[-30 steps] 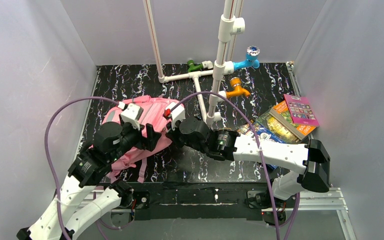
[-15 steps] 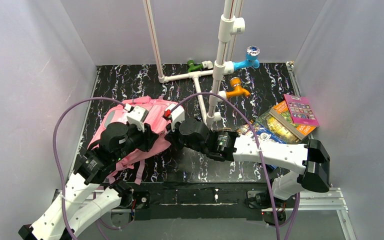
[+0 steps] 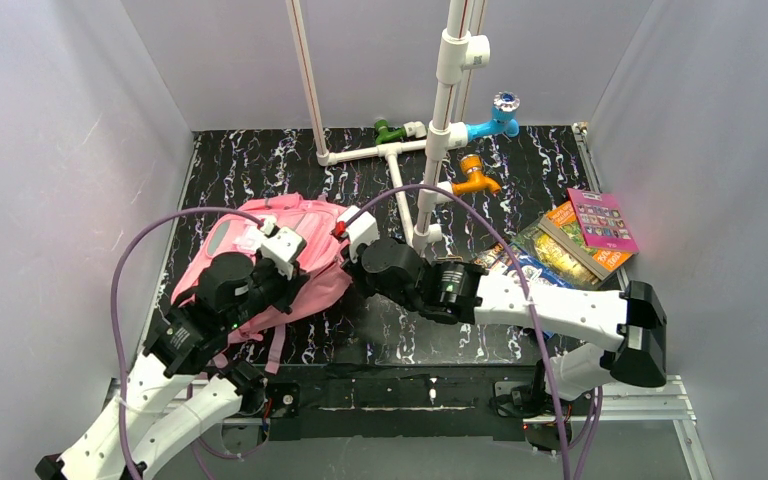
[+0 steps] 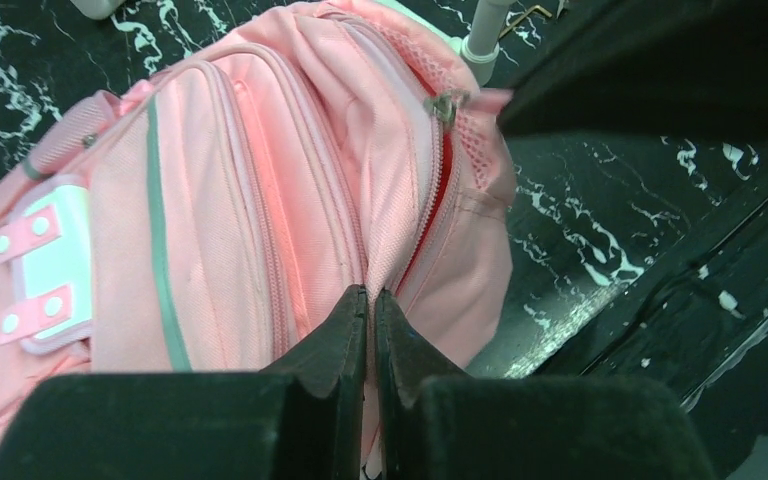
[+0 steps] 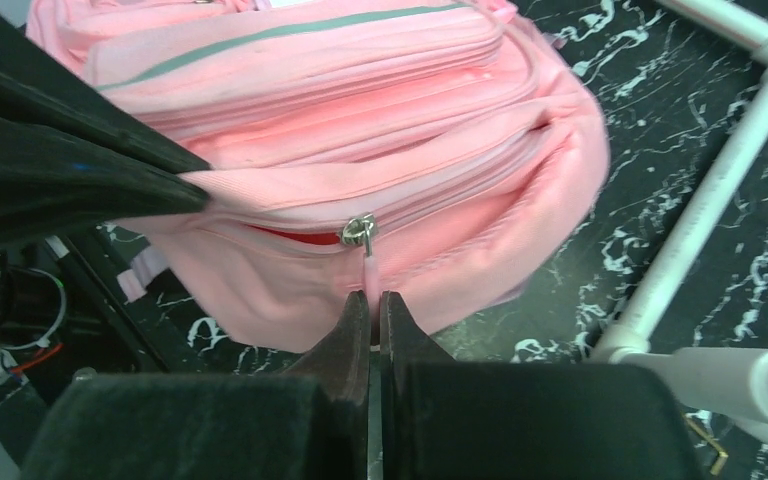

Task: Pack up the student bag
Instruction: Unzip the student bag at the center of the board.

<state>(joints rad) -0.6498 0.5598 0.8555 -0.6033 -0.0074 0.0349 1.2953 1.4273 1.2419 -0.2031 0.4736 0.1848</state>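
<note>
The student bag (image 3: 305, 215), a big pink backpack with grey stripes, lies on the black marbled table (image 3: 520, 160) at left of centre. My left gripper (image 4: 371, 296) is shut on a fold of its pink fabric right beside the main zip; from above this gripper (image 3: 302, 268) sits at the bag's near right edge. My right gripper (image 5: 373, 298) is shut on the pink zip pull hanging from the metal slider (image 5: 358, 230). Red lining shows in a short gap of the zip (image 4: 443, 180). In the top view the right gripper (image 3: 344, 262) is close beside the left one.
A stack of colourful books (image 3: 572, 240) lies at the right side of the table. A white pipe frame (image 3: 400, 195) with green (image 3: 390, 130), blue (image 3: 495, 118) and orange (image 3: 475, 182) taps stands behind the bag. Grey walls close in three sides.
My left gripper has turned a little and closed from open onto the fabric by the zip. The bag has shifted a little. The right gripper keeps its hold.
</note>
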